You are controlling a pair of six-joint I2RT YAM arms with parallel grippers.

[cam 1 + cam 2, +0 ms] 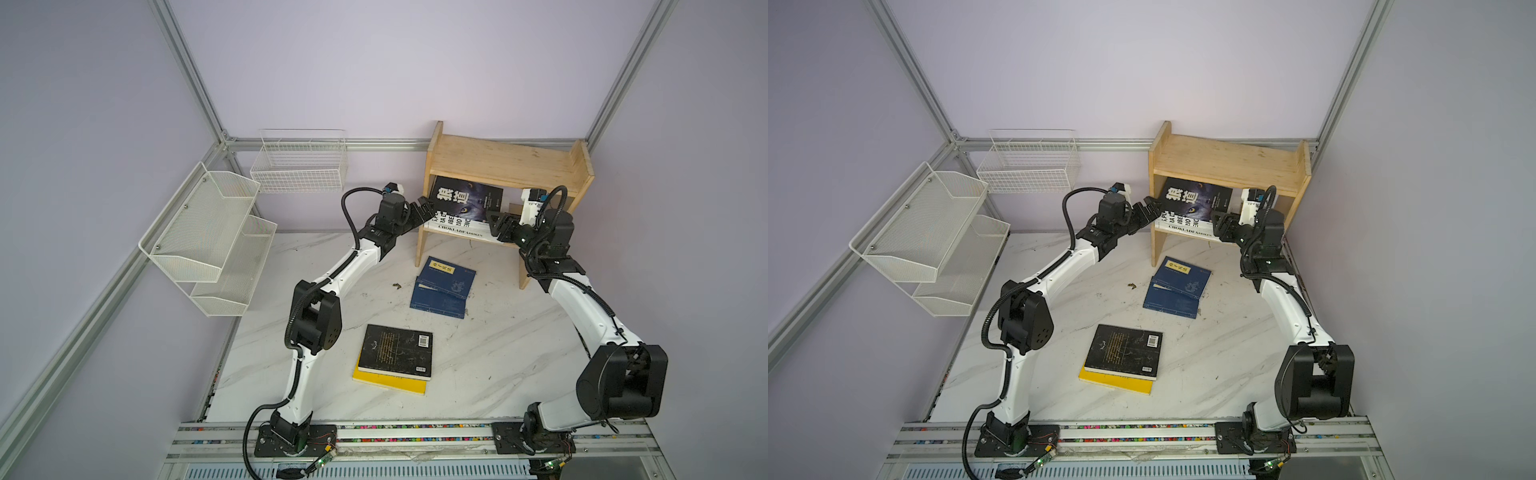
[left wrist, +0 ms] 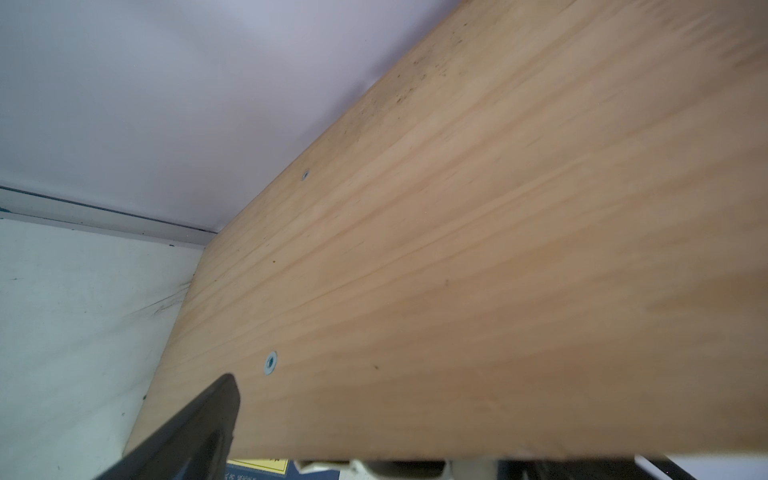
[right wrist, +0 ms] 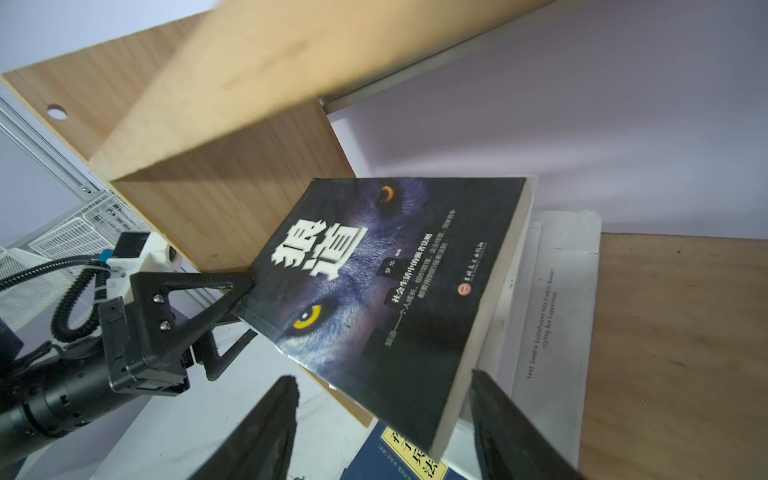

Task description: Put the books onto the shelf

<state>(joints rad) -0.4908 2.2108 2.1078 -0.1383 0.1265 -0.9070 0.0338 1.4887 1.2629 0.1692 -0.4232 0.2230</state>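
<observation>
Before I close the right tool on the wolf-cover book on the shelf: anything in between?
Nothing visible. The wolf-cover book leans tilted on the white books in the lower tier of the shelf, with its near corner inside the open right tool. The left tool sits at the opposite corner, out of that path.

Robot lab: aluminium-framed enclosure [image 1: 195, 83]

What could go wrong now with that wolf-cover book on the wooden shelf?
The wolf book leans tilted on flat white books on the shelf, ungripped; it might topple forward.
The open right fingers flank its near corner; pulling back could snag it.
One of the open left fingers seems to touch its spine; a push may jolt the shelf.
</observation>
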